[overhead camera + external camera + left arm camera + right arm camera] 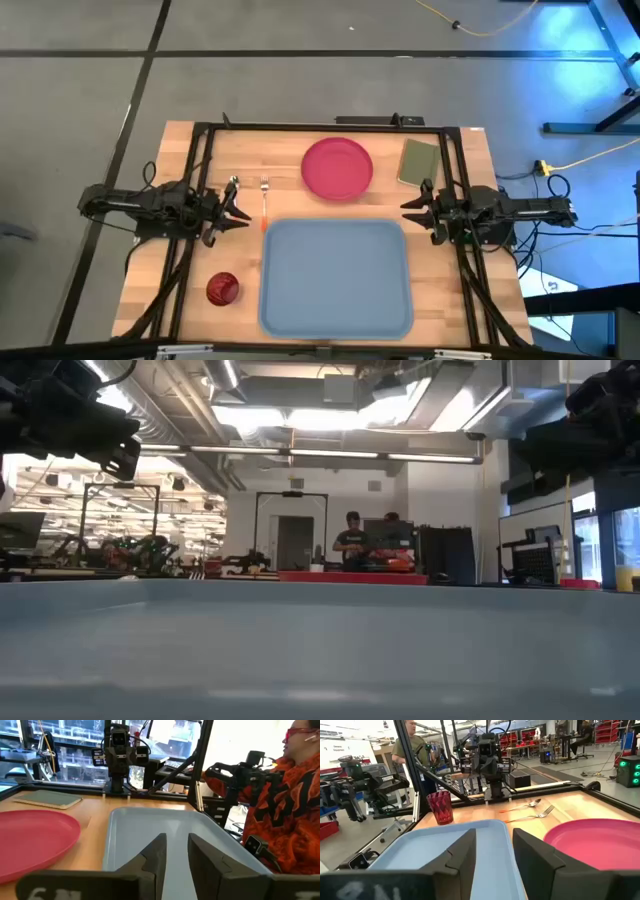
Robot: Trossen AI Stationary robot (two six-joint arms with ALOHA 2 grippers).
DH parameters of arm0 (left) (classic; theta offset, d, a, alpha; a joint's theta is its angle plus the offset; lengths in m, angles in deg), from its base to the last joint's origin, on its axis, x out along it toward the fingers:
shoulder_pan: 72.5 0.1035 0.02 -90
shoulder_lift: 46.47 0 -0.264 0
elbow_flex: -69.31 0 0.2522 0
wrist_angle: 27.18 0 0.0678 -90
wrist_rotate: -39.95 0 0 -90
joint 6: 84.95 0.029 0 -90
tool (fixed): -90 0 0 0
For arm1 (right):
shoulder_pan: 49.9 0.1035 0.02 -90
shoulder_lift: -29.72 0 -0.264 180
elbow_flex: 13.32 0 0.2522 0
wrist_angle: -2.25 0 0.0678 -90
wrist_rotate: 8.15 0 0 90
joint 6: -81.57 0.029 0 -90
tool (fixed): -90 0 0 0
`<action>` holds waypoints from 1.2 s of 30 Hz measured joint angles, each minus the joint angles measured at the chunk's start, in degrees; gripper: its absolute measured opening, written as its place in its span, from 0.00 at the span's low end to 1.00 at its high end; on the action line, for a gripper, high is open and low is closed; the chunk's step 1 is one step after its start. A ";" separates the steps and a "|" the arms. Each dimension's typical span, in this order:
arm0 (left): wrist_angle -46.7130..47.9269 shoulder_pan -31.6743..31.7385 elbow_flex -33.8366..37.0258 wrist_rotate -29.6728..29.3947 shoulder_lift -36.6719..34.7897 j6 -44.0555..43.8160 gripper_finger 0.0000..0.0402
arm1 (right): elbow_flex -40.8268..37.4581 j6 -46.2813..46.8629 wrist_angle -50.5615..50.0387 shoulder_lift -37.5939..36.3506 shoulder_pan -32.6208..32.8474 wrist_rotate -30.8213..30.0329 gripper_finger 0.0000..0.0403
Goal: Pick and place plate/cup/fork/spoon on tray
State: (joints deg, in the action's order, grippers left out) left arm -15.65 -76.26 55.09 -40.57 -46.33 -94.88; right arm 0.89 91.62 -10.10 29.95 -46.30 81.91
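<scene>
The light blue-grey tray (336,275) lies at the table's near middle. The pink-red plate (337,167) lies flat on the wood beyond the tray. The fork (264,198) and spoon (232,190) lie side by side at the tray's far left; both also show in the right wrist view, the fork (530,815) and the spoon (522,806). The maroon cup (222,289) stands upright near the front left. My left gripper (247,215) hovers open at the tray's left edge, and my right gripper (405,208) hovers open at its right edge. Both are empty.
An olive-green pad (418,162) lies at the far right, beside the plate. Black frame rails (200,180) run along both table sides. A person in an orange patterned top (285,810) is beside the table in the left wrist view.
</scene>
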 joint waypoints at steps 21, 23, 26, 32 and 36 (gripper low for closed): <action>-0.01 0.01 -0.01 0.00 0.00 0.00 0.18 | 0.02 -0.02 0.00 0.01 0.02 0.00 0.33; -0.01 0.00 0.01 0.00 0.00 0.00 0.18 | 0.01 -0.02 0.02 0.01 0.00 0.00 0.33; 0.01 0.01 0.00 0.00 0.00 0.00 0.18 | 0.00 0.00 0.02 0.00 0.02 0.00 0.33; -0.01 0.00 0.00 0.00 0.00 0.01 0.18 | 0.00 -0.02 0.02 0.02 0.00 0.00 0.33; 0.00 -0.01 -0.01 0.00 0.00 0.00 0.18 | 0.00 1.93 0.05 0.00 0.00 0.02 0.33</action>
State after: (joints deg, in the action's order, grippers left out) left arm -15.64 -76.27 55.08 -40.57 -46.33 -94.88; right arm 0.89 93.54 -10.05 29.95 -46.30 81.93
